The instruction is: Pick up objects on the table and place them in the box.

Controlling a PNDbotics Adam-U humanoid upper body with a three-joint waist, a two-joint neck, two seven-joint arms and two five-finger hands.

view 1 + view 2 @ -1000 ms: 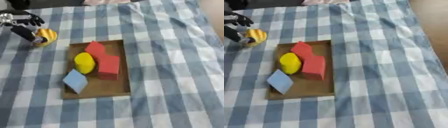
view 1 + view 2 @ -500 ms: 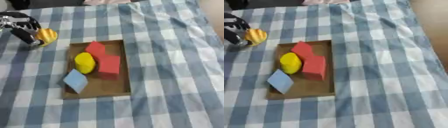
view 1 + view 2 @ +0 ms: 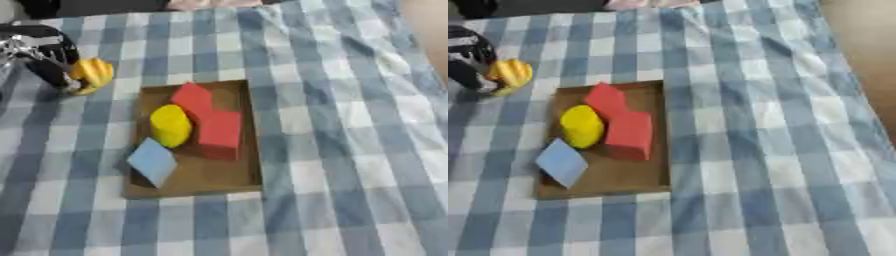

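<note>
Four blocks already lie in the box [image 3: 249, 145], and the left hand [image 3: 48, 60], fingers curled around the last yellow object [image 3: 92, 74], holds it just beside the box.

It looks like a home or a staged tabletop: a blue-and-white checked cloth [image 3: 350, 150] covers the whole table, rumpled toward its far right corner.

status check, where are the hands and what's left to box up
Left hand curled round yellow piece at far left, outside box. Right hand out of sight. Box holds yellow block, two red blocks, blue tile. Path looks clear.
</note>
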